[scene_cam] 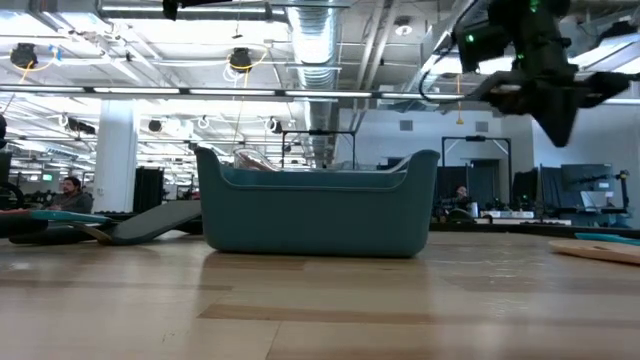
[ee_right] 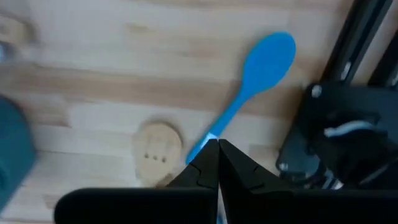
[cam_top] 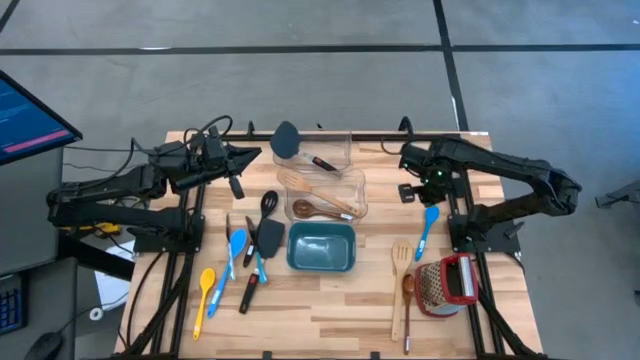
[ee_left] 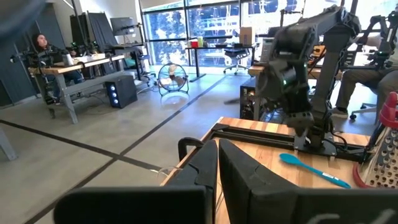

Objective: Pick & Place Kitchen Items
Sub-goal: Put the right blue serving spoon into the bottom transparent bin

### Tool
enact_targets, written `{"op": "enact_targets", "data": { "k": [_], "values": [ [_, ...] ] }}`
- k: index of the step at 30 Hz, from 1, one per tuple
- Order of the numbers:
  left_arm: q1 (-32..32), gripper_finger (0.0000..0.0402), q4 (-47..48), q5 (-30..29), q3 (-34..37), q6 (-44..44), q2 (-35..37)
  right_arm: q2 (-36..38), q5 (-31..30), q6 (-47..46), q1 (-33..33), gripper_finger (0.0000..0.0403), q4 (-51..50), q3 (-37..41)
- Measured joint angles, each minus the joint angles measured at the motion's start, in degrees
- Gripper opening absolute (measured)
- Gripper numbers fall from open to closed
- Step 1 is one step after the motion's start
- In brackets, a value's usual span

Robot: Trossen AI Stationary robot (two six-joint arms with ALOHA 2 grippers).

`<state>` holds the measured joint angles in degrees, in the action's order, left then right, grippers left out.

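- Your left gripper (cam_top: 252, 154) sits at the table's far left, fingers pressed together, holding nothing; the wrist view looks level across the table (cam_top: 330, 300) toward the other arm.
- Your right gripper (cam_top: 405, 157) is at the far right, raised above the wood, fingers together and empty.
- Below it in the right wrist view: a blue spoon (ee_right: 252, 93) flat on the wood, and just beside it the head of a pale slotted spatula (ee_right: 155, 152).
- From overhead, that pale spatula's handle lies alongside a brown wooden spoon (cam_top: 407, 312) near the front right, next to a red-handled grater (cam_top: 445, 285).
- A teal bin (cam_top: 321, 247) stands mid-table; two clear containers (cam_top: 335, 170) behind it hold a black ladle (cam_top: 288, 143), a slotted wooden spatula (cam_top: 305, 186) and a brown spoon (cam_top: 315, 210).
- Left of the bin you have a cluster: black spatulas (cam_top: 268, 238), another blue spoon (cam_top: 236, 250), a yellow spoon (cam_top: 204, 295).
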<state>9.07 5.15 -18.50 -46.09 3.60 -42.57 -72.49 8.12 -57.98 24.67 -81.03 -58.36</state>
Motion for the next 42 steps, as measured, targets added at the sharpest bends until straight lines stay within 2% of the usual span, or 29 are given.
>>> {"op": "enact_targets", "data": {
  "k": [6, 13, 19, 22, 38, 42],
  "values": [
    [-0.01, 0.0004, -0.02, 0.02, 0.0, 0.0, 0.0, -0.03, 4.1, -4.0, -1.25, 0.0, 0.27, 6.65],
    [0.0, 0.0004, -0.01, 0.04, 0.0, 0.0, 0.0, -0.04, 6.49, -7.23, -4.08, 0.0, 3.9, 10.66],
    [0.0, 0.0004, -0.01, 0.07, 0.0, 0.0, 0.0, -0.02, 5.45, -10.06, -6.41, 0.0, 10.59, 13.67],
    [0.01, 0.0004, 0.0, 0.07, 0.0, 0.0, 0.0, -0.04, 2.9, -13.72, -7.26, 0.0006, 11.39, 15.14],
    [0.01, 0.0004, -0.02, 0.33, 0.0, 0.0, 0.0, -0.04, -0.33, -20.16, -8.59, 0.0142, 13.81, 18.39],
    [0.0, 0.0004, -0.02, 0.29, 0.0, 0.0, 0.01, -0.02, -0.33, -20.38, -8.59, 0.0161, 14.07, 18.39]
  ]
}}
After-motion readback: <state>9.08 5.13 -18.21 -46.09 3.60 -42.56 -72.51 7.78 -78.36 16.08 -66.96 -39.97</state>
